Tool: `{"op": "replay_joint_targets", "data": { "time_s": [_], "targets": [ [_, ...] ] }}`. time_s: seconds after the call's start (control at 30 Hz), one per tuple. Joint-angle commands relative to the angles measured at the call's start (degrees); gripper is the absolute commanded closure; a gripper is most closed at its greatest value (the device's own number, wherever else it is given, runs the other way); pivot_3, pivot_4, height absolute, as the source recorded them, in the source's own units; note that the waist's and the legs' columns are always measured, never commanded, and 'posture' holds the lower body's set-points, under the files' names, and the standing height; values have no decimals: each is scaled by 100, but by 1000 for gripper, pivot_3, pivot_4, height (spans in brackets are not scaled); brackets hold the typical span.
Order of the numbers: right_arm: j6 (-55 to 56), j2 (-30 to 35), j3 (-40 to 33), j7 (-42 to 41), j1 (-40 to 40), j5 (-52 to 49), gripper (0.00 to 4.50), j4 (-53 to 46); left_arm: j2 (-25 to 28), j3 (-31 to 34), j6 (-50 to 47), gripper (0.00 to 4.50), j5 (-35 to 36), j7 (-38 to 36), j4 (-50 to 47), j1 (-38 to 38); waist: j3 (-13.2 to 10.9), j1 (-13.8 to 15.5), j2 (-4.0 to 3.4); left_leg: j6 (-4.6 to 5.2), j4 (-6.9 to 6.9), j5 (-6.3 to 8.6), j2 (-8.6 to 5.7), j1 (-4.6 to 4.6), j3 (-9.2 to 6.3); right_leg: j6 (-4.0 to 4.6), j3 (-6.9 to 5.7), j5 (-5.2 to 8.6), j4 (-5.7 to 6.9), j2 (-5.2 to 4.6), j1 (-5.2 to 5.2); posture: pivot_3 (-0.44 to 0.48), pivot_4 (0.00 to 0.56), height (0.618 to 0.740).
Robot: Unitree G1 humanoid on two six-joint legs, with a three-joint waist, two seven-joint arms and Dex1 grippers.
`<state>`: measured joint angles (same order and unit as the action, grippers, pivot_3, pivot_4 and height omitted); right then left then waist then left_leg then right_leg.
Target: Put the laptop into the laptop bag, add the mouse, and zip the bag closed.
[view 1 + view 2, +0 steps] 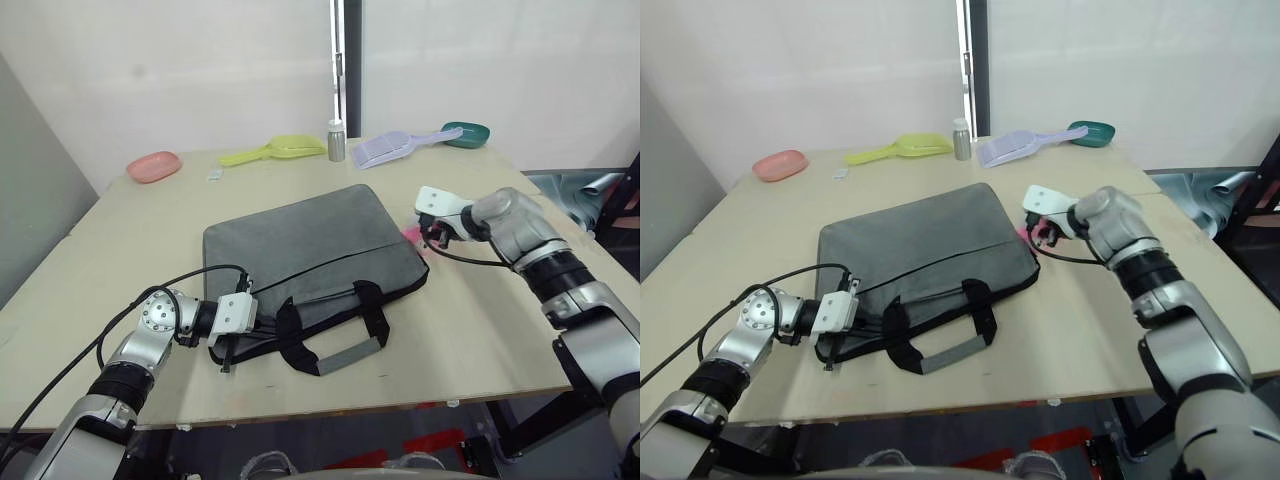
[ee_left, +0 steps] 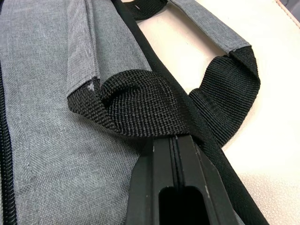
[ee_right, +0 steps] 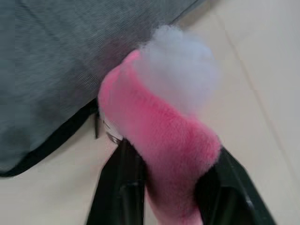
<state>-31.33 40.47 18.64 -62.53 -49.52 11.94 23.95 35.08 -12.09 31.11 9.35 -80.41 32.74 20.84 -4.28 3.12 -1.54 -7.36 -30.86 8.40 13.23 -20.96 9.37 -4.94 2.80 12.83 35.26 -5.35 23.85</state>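
The grey laptop bag (image 1: 300, 250) lies flat in the middle of the table, its black handles (image 1: 335, 340) toward the near edge. My left gripper (image 1: 265, 325) is at the bag's near left corner. Its fingers (image 2: 187, 178) are pressed together, with their tips under the black webbing of a handle (image 2: 140, 108). My right gripper (image 1: 432, 237) is at the bag's far right corner, opening around a fluffy pink plush toy (image 3: 164, 140) with a white tuft, right beside the bag's edge. The laptop and the mouse are out of view.
Along the far edge of the table stand a pink bowl (image 1: 153, 166), a yellow scoop (image 1: 275, 150), a small silver bottle (image 1: 337, 141), a lilac scoop (image 1: 392, 147) and a green bowl (image 1: 466, 134). The table's near edge (image 1: 400, 402) runs just below the handles.
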Motion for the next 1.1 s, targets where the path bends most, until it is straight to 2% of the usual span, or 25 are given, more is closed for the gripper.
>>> {"op": "replay_joint_targets", "data": {
  "time_s": [0.03,0.17,0.2,0.3,0.33,0.37,0.43,0.47,0.67,0.8,0.87,0.93,1.1],
  "targets": [
    [-892,397,-665,-535,45,-677,1662,-693,118,-143,-954,4500,-204,-68,501,-300,-8,9,4,0,3,0,0,-7,1,0,2,0,1,1,11,0,150,740],
    [-1630,860,-1257,-868,67,-1351,232,-1075,419,218,-1918,4500,415,-201,-502,-313,-66,-13,36,0,26,0,3,-14,19,1,11,-1,2,5,47,0,150,740],
    [-1752,975,-1371,-913,83,-1483,24,-1123,520,323,-2254,4500,600,-216,-836,-341,-95,-23,47,0,28,0,6,-20,21,5,10,-3,3,8,61,0,150,740],
    [-1936,1303,-1639,-1027,190,-1828,24,-1183,845,714,-3125,4500,1102,-119,-1697,-382,-171,-49,81,-2,28,-1,14,-23,25,60,9,-37,8,16,85,0,150,740],
    [-1959,1401,-1696,-1062,235,-1913,24,-1197,936,840,-3334,4500,1211,-50,-1893,-386,-192,-49,100,-3,26,-2,16,-36,26,102,7,-68,11,18,107,0,150,740],
    [-1969,1486,-1741,-1079,283,-1987,24,-1208,1004,951,-3483,4500,1281,33,-2032,-389,-207,-45,104,-8,20,-5,22,-59,26,104,3,-76,11,22,122,0,150,740],
    [-2003,1682,-1840,-1189,450,-2176,0,-1319,1183,1167,-3801,3969,1391,145,-2257,-409,-226,-21,116,-18,-18,-6,65,-107,27,108,-8,-78,-15,58,149,0,150,740],
    [-2045,1779,-1919,-1250,557,-2303,0,-1428,1282,1284,-3869,3762,1419,180,-2337,-437,-232,-2,125,9,-30,-11,83,-128,26,113,-14,-80,-33,76,157,0,150,740],
    [-2609,2074,-2880,-1182,1074,-3270,0,-2131,1981,2439,-4862,1591,2045,390,-2865,-819,-254,139,135,-3,-87,74,138,-197,19,95,-49,-89,-41,124,179,0,150,740],
    [-2689,2170,-3427,-1070,1487,-3653,0,-2228,2606,3158,-6058,81,2446,520,-3242,-1270,-270,227,163,-18,-140,107,152,-204,22,100,-47,-86,-37,126,172,0,150,740],
    [-2684,2258,-3574,-1116,1737,-3830,0,-2299,2930,3488,-6811,34,2771,438,-3490,-1568,-277,255,173,-14,-157,110,154,-201,23,109,-46,-81,-46,124,170,0,150,740],
    [-2703,2376,-3836,-1250,2090,-4066,0,-2449,3114,4067,-6776,34,2715,233,-3730,-2063,-293,281,178,3,-175,123,155,-186,23,156,-45,-52,-34,119,157,0,150,740],
    [-2908,2554,-4704,-1219,2891,-4525,0,-2735,3560,5303,-7458,34,2680,-10,-3272,-2626,-342,287,191,3,-213,128,161,-144,26,154,-30,-53,5,120,125,0,150,740]
  ]
}}
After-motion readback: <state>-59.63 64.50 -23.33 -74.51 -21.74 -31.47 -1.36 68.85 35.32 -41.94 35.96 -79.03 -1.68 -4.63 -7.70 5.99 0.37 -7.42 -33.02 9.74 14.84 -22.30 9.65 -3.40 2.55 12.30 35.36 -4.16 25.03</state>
